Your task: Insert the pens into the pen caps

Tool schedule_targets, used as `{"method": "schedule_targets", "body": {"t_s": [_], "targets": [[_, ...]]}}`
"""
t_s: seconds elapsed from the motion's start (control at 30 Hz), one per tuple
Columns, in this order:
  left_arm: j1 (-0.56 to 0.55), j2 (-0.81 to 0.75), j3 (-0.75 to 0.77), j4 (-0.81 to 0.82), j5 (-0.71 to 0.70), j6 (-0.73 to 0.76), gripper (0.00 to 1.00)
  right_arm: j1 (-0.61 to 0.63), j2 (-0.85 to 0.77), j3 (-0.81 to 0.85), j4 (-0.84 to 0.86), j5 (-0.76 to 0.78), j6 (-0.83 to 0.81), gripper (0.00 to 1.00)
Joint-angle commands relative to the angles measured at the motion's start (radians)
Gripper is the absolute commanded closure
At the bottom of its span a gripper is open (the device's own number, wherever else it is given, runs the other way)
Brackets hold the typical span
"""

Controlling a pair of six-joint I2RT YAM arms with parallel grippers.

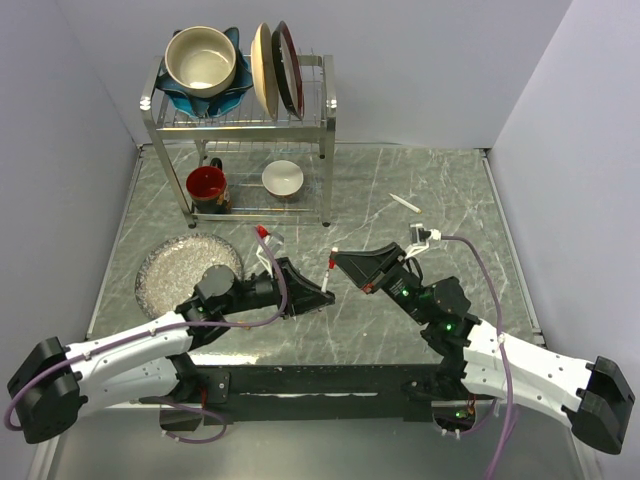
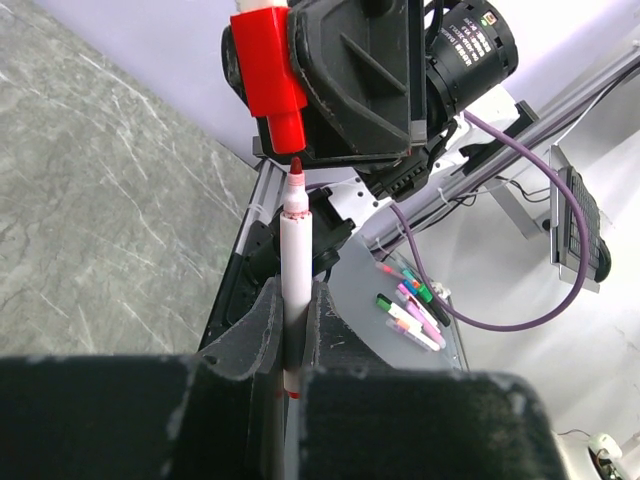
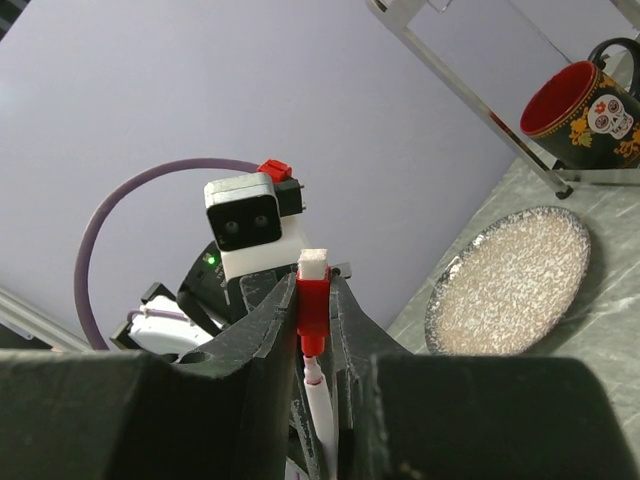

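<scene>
My left gripper (image 1: pixel 326 288) is shut on a white-barrelled pen (image 1: pixel 329 272) and holds it upright above the table's middle. In the left wrist view the pen (image 2: pixel 296 260) stands between my fingers (image 2: pixel 260 330), its red tip just under the red cap (image 2: pixel 272 75). My right gripper (image 1: pixel 340 261) is shut on that red cap (image 3: pixel 312 305), mouth down over the pen tip (image 3: pixel 318 385). A second white pen (image 1: pixel 405 203) lies on the table at the back right. Green caps are in view.
A metal dish rack (image 1: pixel 325 130) at the back holds bowls and plates, with a red mug (image 1: pixel 208 187) and a small white bowl (image 1: pixel 283 177) on its lower shelf. A glass plate (image 1: pixel 160 275) lies at the left. Several coloured markers (image 2: pixel 410 310) lie beyond the table.
</scene>
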Motion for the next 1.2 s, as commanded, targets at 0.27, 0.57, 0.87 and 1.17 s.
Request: {"method": "schedule_targets", "body": {"t_s": [0.27, 0.57, 0.87, 1.17], "targets": [[-0.004, -0.035, 0.000, 0.009, -0.018, 0.015, 0.99, 0.040, 0.032, 0.062, 0.045, 0.031, -0.030, 1.00], [-0.004, -0.035, -0.001, 0.008, -0.026, 0.012, 0.99, 0.052, 0.012, 0.057, 0.027, 0.035, -0.042, 1.00], [-0.002, -0.042, 0.000, 0.009, -0.034, 0.011, 0.99, 0.058, -0.035, 0.029, -0.022, 0.031, -0.084, 1.00], [-0.002, -0.044, 0.014, 0.005, -0.032, 0.014, 0.99, 0.096, -0.035, -0.020, -0.062, 0.039, -0.108, 1.00]]}}
